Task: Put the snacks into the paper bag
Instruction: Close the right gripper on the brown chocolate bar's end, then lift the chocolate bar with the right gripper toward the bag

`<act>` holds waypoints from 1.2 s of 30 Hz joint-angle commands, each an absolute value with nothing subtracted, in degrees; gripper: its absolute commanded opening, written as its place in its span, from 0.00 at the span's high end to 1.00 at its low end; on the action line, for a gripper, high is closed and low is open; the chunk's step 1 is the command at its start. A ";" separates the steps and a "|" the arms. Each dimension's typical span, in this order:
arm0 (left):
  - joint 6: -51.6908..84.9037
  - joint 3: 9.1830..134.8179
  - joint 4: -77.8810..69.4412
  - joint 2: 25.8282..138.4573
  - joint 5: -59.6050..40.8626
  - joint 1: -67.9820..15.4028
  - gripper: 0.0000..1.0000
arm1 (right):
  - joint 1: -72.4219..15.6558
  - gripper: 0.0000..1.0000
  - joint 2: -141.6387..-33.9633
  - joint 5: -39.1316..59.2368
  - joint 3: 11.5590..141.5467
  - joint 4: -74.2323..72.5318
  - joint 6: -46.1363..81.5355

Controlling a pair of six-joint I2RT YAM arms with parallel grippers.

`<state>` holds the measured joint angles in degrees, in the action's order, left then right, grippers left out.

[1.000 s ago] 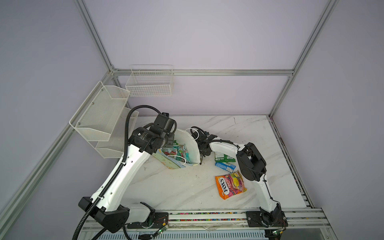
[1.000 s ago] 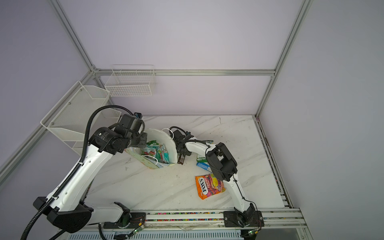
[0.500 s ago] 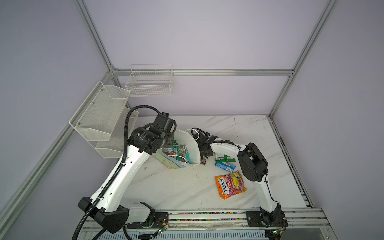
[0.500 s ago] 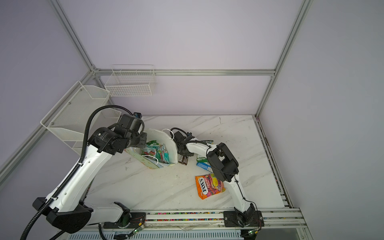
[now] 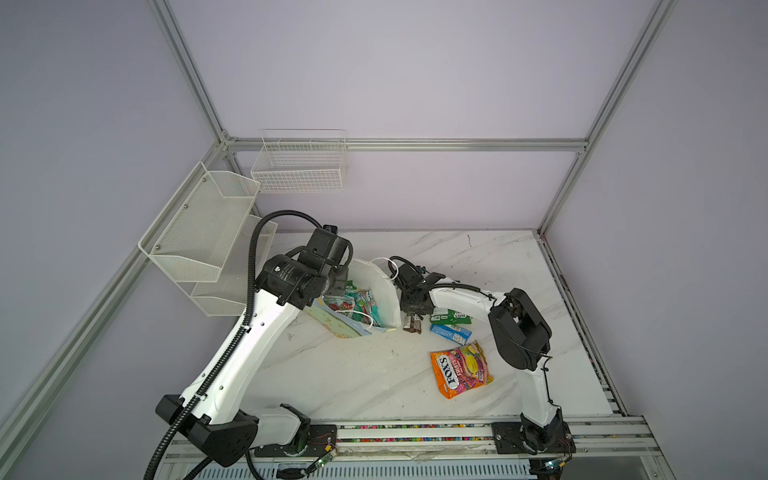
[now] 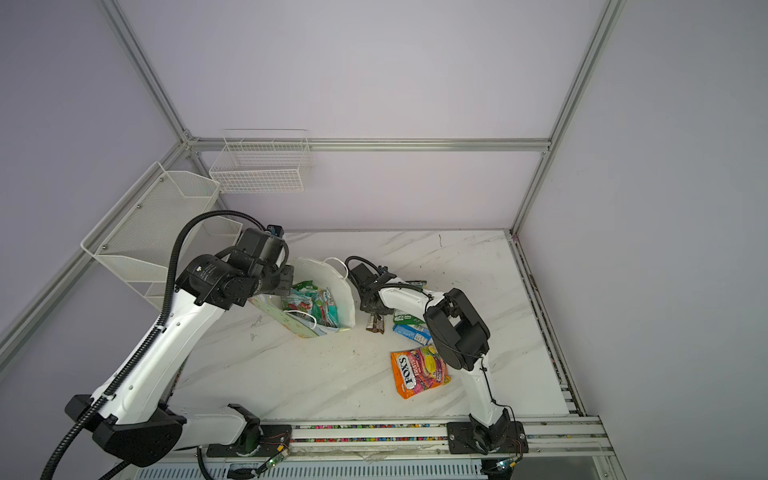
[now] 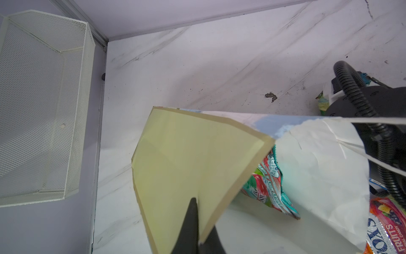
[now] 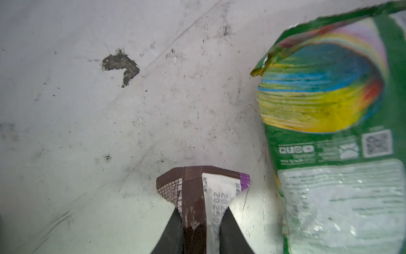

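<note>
The paper bag (image 5: 384,291) lies tilted on the table with its mouth open, and teal snacks (image 5: 359,303) show inside. My left gripper (image 7: 198,239) is shut on the bag's pale yellow-green wall (image 7: 186,158). A teal packet (image 7: 270,187) shows at the mouth. My right gripper (image 8: 201,228) is closing on the small dark wrapper (image 8: 202,193), just right of the bag in both top views (image 5: 412,323). On the table lie a green bag (image 5: 451,318), a blue packet (image 5: 450,332) and an orange FOX'S bag (image 5: 461,368). The green bag (image 8: 329,110) lies beside the wrapper.
A white wire basket (image 5: 299,166) hangs on the back wall and a mesh shelf (image 5: 199,241) on the left wall. The right arm's elbow (image 5: 519,328) hangs over the table beside the loose snacks. A rail (image 5: 415,432) runs along the front edge.
The right gripper's jaws are closing onto the dark wrapper beside the bag. The left arm and the bag have stayed where they were.
</note>
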<state>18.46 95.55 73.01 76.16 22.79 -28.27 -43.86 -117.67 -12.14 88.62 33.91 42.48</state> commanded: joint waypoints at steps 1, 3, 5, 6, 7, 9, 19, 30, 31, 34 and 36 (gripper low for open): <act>18.62 97.39 72.97 74.53 23.20 -28.30 1.00 | -43.68 0.75 -113.02 -12.22 87.55 34.38 41.70; 18.57 97.42 72.95 74.53 23.12 -28.30 1.00 | -43.68 0.76 -111.97 -12.22 87.18 34.23 41.47; 18.59 97.45 72.97 74.58 23.05 -28.30 1.00 | -43.65 0.81 -111.10 -12.25 86.84 34.28 41.52; 18.60 97.43 72.95 74.53 23.09 -28.34 1.00 | -43.68 0.82 -110.69 -12.28 86.61 34.23 41.42; 18.59 97.51 73.03 74.49 23.03 -28.31 1.00 | -43.64 0.82 -110.25 -12.43 86.53 34.19 41.46; 18.64 97.49 72.95 74.44 23.03 -28.31 1.00 | -43.68 0.82 -109.42 -12.60 86.23 34.14 41.40; 18.82 97.43 73.04 74.27 22.95 -28.23 1.00 | -43.68 0.83 -101.92 -11.58 83.19 31.03 39.95; 18.90 97.50 73.10 74.49 22.61 -28.34 1.00 | -43.68 0.91 -89.89 -11.01 77.40 25.79 38.51; 18.90 97.59 73.04 74.41 22.52 -28.39 1.00 | -43.68 0.91 -89.10 -10.74 77.26 25.46 38.34; 19.03 97.52 73.05 74.11 22.51 -28.39 1.00 | -43.68 0.91 -86.87 -9.84 76.19 23.98 37.67; 18.99 97.60 73.04 73.94 22.50 -28.39 1.00 | -43.68 0.91 -85.24 -9.44 75.32 22.76 37.51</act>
<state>18.50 95.55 73.01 75.83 22.70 -28.27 -43.86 -88.09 -10.02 76.49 25.50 38.24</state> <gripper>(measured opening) 0.047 0.090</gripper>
